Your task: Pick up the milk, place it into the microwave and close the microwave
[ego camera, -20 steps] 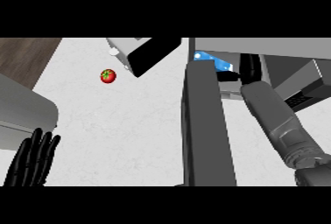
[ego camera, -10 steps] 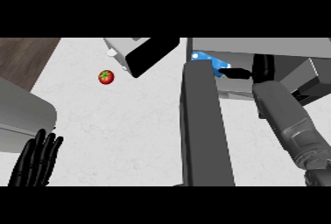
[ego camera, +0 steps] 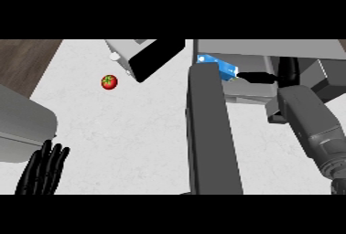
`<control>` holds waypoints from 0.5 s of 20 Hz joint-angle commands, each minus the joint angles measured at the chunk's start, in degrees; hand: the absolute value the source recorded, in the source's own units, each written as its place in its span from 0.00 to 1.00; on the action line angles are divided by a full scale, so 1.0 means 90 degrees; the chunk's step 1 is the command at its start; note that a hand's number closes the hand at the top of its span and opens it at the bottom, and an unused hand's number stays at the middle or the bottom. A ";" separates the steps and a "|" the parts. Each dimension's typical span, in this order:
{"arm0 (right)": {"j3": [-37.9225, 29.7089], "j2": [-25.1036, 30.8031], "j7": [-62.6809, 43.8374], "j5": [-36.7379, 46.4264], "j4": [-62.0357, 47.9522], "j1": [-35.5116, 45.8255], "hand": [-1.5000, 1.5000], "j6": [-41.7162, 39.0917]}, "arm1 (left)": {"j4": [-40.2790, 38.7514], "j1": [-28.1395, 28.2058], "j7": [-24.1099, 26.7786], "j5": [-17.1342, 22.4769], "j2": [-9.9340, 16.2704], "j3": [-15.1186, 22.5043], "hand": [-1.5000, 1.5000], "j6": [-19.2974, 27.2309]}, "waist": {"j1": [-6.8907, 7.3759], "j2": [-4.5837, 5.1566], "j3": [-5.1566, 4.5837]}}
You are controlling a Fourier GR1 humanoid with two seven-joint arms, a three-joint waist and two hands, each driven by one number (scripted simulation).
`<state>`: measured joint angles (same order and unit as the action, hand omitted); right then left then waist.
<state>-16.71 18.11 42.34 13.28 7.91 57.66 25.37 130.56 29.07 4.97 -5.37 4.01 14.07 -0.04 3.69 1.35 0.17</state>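
The blue and white milk carton (ego camera: 218, 65) stands inside the microwave (ego camera: 270, 48) at the top right, just behind the upper end of its open grey door (ego camera: 211, 137). My right hand (ego camera: 278, 75) is inside the cavity to the right of the carton. It is open, with fingers pointing up and the thumb stretched left, its tip at the carton's side. My left hand (ego camera: 45, 168) rests open at the lower left, fingers up.
A red tomato (ego camera: 109, 82) lies on the white counter at the upper left. A grey appliance with a dark front (ego camera: 150, 57) stands at the top middle. A grey rounded box (ego camera: 20, 121) sits at the left edge.
My right forearm has swung right. The hand has shifted a little right of the carton, which stays in place. The left hand has moved slightly right.
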 commanded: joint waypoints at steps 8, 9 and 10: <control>-0.0321 -0.0027 0.0540 -0.0444 0.0110 -0.0762 0.00 -0.1314 | 0.0129 0.0207 -0.0013 -0.0249 -0.0203 0.0408 0.00 0.0208 | -0.0226 -0.0089 -0.0008; -0.0257 -0.0188 0.0520 -0.0379 0.0040 -0.0680 0.00 -0.1340 | 0.0325 0.0369 -0.0045 0.0004 -0.0033 0.0351 0.00 -0.0002 | -0.0148 -0.0068 -0.0007; -0.0296 -0.0273 0.0564 -0.0453 0.0055 -0.0772 0.00 -0.1579 | -0.0046 -0.0443 -0.0402 -0.0161 -0.0232 0.0215 0.00 0.0217 | -0.0277 -0.0062 -0.0005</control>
<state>-18.94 16.19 45.83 10.07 9.08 54.18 15.35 131.22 29.91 4.72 -6.38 2.97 16.34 0.87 2.86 0.50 -0.36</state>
